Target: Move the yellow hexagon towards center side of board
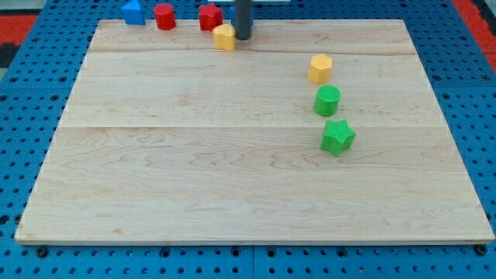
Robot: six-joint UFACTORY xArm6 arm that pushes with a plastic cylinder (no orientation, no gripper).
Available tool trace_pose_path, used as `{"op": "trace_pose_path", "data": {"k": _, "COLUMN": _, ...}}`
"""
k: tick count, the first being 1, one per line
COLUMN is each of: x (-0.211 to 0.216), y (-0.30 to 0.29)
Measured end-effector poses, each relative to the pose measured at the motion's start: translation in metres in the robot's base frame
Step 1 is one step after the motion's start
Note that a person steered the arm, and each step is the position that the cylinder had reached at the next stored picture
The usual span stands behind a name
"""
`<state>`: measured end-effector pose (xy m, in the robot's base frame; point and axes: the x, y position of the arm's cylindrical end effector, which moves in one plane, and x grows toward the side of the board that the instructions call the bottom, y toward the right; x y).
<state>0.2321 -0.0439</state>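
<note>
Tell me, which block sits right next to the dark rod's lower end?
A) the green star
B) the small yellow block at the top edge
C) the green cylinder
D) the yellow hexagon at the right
B: my tip stands at the view's top, just right of the small yellow block, while the yellow hexagon, green cylinder and green star lie well away towards the right.

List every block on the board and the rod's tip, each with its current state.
my tip: at the view's top, right beside the blurred yellow block
blurred yellow block: top edge, shape unclear
yellow hexagon: right of centre, untouched
green cylinder: just below the hexagon
green star: lowest of the three
red cylinder: top edge
red block: top edge
blue block: top edge
</note>
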Motion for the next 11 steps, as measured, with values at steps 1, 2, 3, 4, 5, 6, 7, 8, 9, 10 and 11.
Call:
{"op": "trace_pose_path", "data": {"k": 1, "x": 0.005, "y": -0.034}}
{"op": "trace_pose_path", "data": {"k": 2, "x": 0.022, "y": 0.026}}
{"op": "trace_pose_path", "data": {"k": 3, "x": 0.022, "y": 0.131}}
{"op": "trace_pose_path", "data": {"k": 4, "x": 0.033, "y": 0.216}}
{"op": "trace_pose_path", "data": {"k": 5, "x": 0.035, "y": 0.244}}
{"op": "trace_pose_path", "data": {"k": 6, "x": 0.051, "y": 0.220}}
{"op": "trace_pose_path", "data": {"k": 7, "x": 0.082, "y": 0.188}}
{"op": "trace_pose_path", "data": {"k": 8, "x": 0.088, "y": 0.115}}
{"op": "trace_pose_path", "data": {"k": 9, "x": 0.100, "y": 0.065}}
{"op": "trace_pose_path", "data": {"k": 10, "x": 0.106, "y": 0.121}}
{"op": "trace_pose_path", "data": {"k": 11, "x": 0.120, "y": 0.065}}
